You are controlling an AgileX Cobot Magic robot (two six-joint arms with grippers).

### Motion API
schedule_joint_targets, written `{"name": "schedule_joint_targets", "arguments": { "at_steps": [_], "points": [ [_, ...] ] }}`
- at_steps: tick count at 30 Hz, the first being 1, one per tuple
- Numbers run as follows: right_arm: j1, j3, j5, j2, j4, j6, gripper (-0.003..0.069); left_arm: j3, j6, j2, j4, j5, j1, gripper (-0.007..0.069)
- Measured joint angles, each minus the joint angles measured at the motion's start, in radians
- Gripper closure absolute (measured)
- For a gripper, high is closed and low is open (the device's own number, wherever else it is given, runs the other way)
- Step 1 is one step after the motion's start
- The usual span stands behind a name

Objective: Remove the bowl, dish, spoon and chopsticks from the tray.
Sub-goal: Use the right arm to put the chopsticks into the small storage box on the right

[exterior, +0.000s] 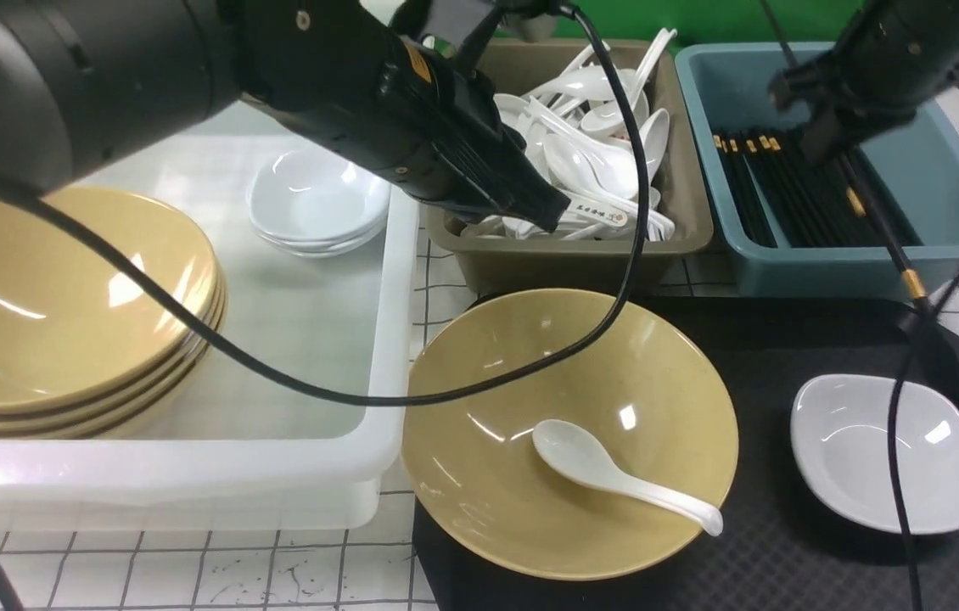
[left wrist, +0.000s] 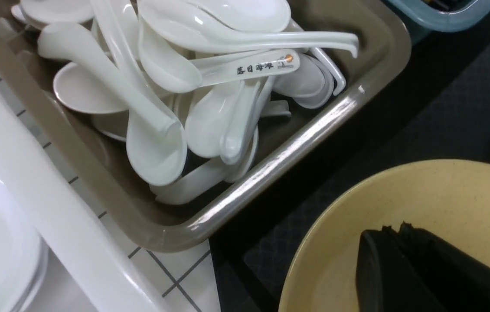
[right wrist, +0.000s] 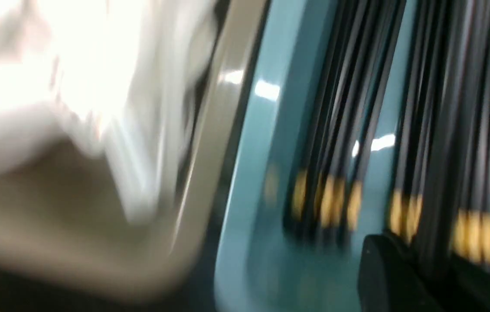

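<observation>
Front: bowl on tray, spoon inside it; dish beside, on tray. Right gripper pinches the chopsticks, tilted over blue bin of stored chopsticks.
Left wrist: left gripper closed, empty, by olive bin full of stored spoons.
Right wrist: blurred; blue bin, stored chopsticks.

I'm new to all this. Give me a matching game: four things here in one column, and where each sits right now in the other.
Things: 1 spoon; 2 dish; 3 chopsticks; 4 spare spoons.
Places: A in the olive bin; B gripped in the right arm's jaws; C on the bare tray; D inside the yellow bowl.
Pairs: 1-D, 2-C, 3-B, 4-A.
</observation>
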Motion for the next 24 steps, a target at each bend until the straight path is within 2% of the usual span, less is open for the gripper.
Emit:
{"name": "schedule_joint_targets", "arguments": {
  "at_steps": [3, 6, 10, 18, 24],
  "points": [
    [-0.072, -0.167, 0.001, 0.139, 0.125, 0.008, 0.0583, 0.000, 0.009, 0.003, -0.003, 0.006, 0.000, 0.0631],
    [-0.122, -0.285, 0.001, 0.258, 0.189, 0.039, 0.0583, 0.000, 0.022, 0.003, -0.007, 0.007, 0.000, 0.0631],
    [-0.150, -0.394, 0.001, 0.382, 0.198, 0.076, 0.0583, 0.000, 0.032, 0.003, -0.007, 0.008, 0.000, 0.0631],
    [-0.150, -0.421, 0.011, 0.442, 0.212, 0.083, 0.0554, 0.000, 0.035, 0.003, -0.007, 0.008, 0.000, 0.0631],
    [-0.151, -0.426, 0.011, 0.432, 0.216, 0.083, 0.0296, 0.000, 0.046, 0.009, -0.007, 0.016, 0.000, 0.0631]
  ]
}}
